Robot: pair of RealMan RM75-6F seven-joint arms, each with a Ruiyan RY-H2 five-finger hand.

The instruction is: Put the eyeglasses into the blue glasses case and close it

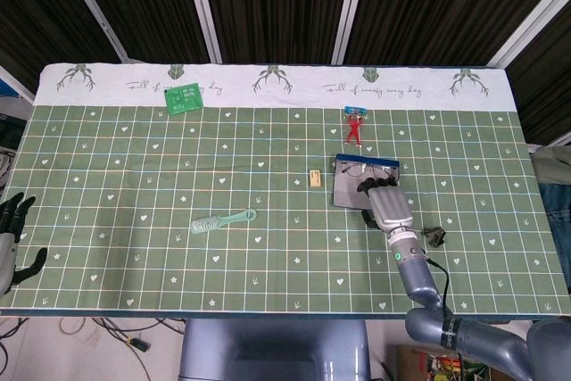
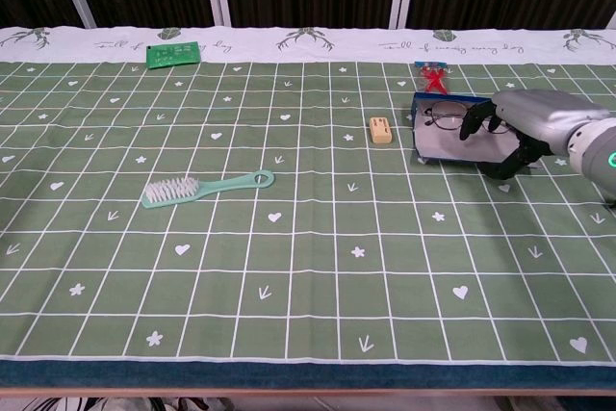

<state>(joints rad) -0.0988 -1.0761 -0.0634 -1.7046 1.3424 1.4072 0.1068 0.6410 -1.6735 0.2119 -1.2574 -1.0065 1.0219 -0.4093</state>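
The thin dark-framed eyeglasses (image 2: 445, 118) already lie inside the open blue glasses case (image 2: 438, 144), up against its raised blue back wall, so what is left of the task looks like the closing. The right hand (image 2: 515, 127) is placed for just that: it reaches over the near, grey-lined flap of the case, fingertips (image 2: 469, 128) curled down by the frames and thumb (image 2: 507, 166) hooked under the flap's edge. In the chest view the flap appears tilted up off the green checked tablecloth (image 2: 289, 238), which suggests the hand is gripping it to fold it over the glasses; whether the fingers also touch the frames I cannot tell. The head view shows the same hand (image 1: 385, 204) covering the near half of the case (image 1: 350, 186)

The left hand (image 1: 11, 229) hangs at the table's far left edge, fingers spread and holding nothing, well apart from the work. A small tan block (image 2: 381, 130), a mint-green brush (image 2: 206, 187), a red clip (image 2: 434, 77) and a green card (image 2: 173, 53) lie untouched
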